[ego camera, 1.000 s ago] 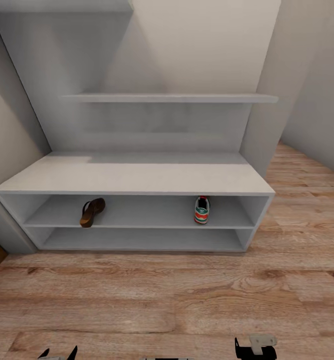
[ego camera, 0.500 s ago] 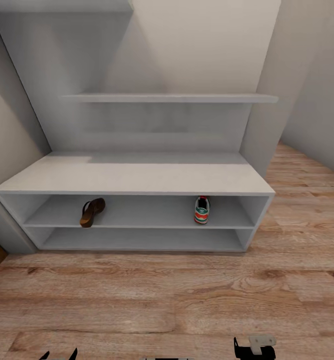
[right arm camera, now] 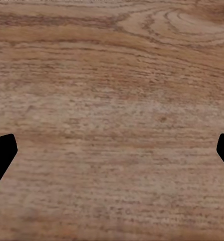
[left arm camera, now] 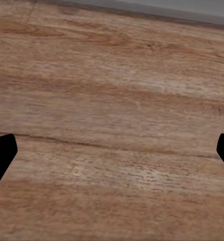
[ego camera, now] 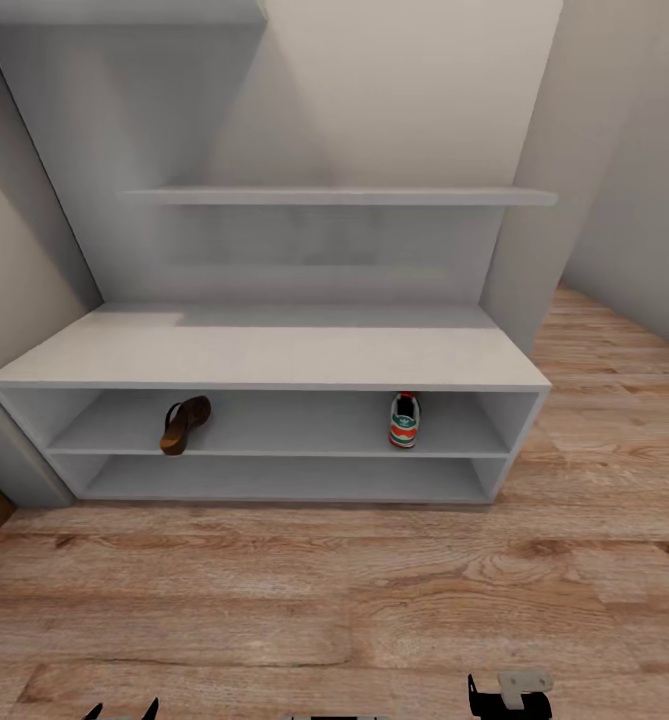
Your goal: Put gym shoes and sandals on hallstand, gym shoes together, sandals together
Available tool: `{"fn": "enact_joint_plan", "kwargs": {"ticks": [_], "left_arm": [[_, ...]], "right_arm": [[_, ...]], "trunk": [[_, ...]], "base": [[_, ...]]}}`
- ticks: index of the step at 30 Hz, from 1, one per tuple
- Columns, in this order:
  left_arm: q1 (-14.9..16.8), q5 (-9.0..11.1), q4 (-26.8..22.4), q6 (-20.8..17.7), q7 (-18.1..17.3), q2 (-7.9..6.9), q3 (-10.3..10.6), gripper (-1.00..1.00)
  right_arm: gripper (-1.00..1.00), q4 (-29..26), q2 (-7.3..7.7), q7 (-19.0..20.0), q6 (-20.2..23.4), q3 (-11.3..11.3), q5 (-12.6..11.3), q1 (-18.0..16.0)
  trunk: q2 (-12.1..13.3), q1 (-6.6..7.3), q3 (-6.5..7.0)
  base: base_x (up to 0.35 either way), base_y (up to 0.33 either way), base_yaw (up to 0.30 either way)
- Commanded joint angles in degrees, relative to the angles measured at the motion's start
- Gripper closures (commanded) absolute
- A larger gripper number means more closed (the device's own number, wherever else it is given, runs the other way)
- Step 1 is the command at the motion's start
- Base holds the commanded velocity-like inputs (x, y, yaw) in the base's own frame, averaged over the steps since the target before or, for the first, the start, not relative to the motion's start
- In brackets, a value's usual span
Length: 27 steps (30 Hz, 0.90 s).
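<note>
Brown sandal near the hallstand's upper-shelf left end, one gym shoe toward its right end; both mates remain unplaced, left end effector and right end effector spread wide, empty, above corridor floor.

Ahead of both grippers the floor lies bare up to the rack, whose upper shelf holds a sandal and sneaker well apart.

Gym shoe toe under bench top.
</note>
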<state>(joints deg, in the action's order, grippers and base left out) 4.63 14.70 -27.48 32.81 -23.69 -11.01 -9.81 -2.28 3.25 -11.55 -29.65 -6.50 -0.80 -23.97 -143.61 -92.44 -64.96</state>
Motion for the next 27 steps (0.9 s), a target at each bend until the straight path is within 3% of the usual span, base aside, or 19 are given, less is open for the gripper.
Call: {"fn": "enact_joint_plan", "kwargs": {"ticks": [1, 9, 27], "left_arm": [[0.03, 0.5, 0.05, -0.01, -0.56, 0.13, -0.13, -1.0], [0.03, 0.46, 0.05, 0.05, -0.56, 0.37, -0.04, -1.0], [0.04, 0.38, 0.05, 0.06, -0.6, 0.38, 0.07, -1.0]], "right_arm": [[-1.0, 0.05, 0.0, -0.39, -0.06, -0.47, -0.08, -0.03], [-1.0, 0.08, 0.0, -0.4, -0.06, -0.39, -0.11, -0.03], [-1.0, 0.16, 0.08, -0.41, -0.09, -0.27, -0.17, -0.03]], "trunk": [[-0.02, 0.01, -0.04], [-0.02, 0.01, -0.04], [-0.02, 0.01, -0.04]], "base": [[0.0, 0.0, -0.004], [0.0, 0.0, -0.139], [0.0, 0.0, -0.254]]}}
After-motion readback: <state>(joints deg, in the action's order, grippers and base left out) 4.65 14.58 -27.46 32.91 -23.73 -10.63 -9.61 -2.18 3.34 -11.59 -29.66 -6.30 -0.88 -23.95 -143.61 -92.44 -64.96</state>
